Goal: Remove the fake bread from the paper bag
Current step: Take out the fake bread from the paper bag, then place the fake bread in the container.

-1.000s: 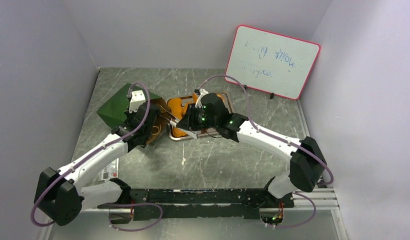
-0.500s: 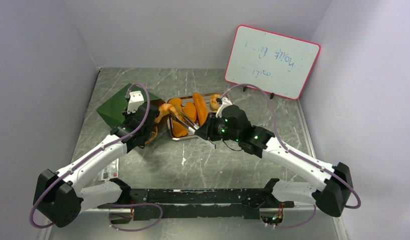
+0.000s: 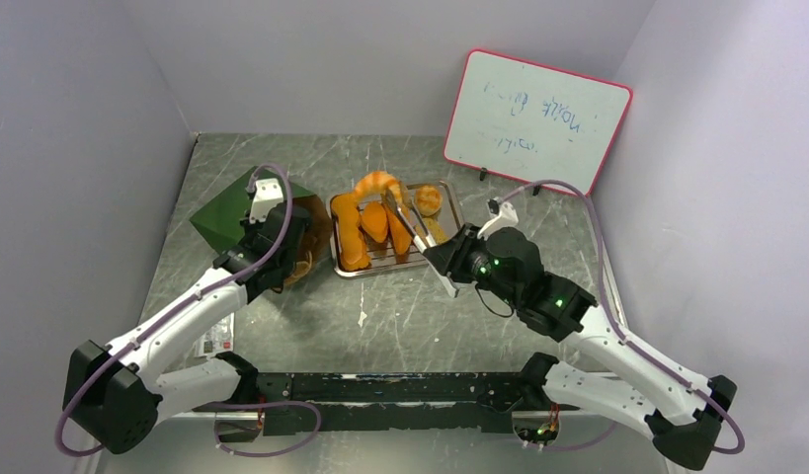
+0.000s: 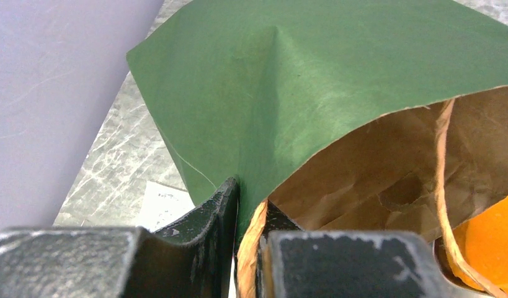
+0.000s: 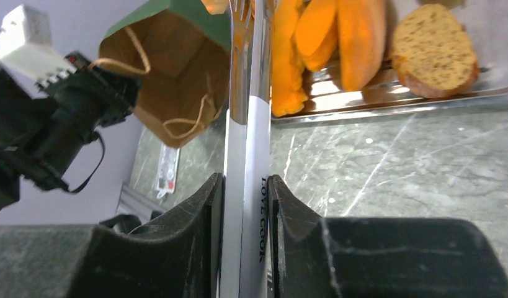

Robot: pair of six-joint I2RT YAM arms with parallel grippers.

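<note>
The dark green paper bag [image 3: 225, 211] lies on its side, brown mouth facing right. My left gripper [image 3: 279, 240] is shut on the bag's rim [image 4: 263, 161], one finger outside and one inside. One orange fake bread [image 4: 490, 242] shows outside the bag beside a cord handle [image 4: 440, 167]. My right gripper [image 5: 245, 181] is shut on metal tongs [image 5: 246, 118]. The tongs [image 3: 417, 229] reach over the silver tray [image 3: 449, 209], their tips at a curved bread [image 3: 376, 183]. Several breads [image 5: 356, 34] lie in the tray [image 5: 394, 102], with a round bun [image 5: 432, 53] at its right.
A red-framed whiteboard [image 3: 536, 123] leans at the back right. A white card [image 3: 214, 339] lies on the table by the left arm. Grey walls close in the left, back and right sides.
My right arm has swung right, away from the bag's mouth, carrying the tongs and a curved bread over the tray. The left gripper has kept its hold on the bag.
</note>
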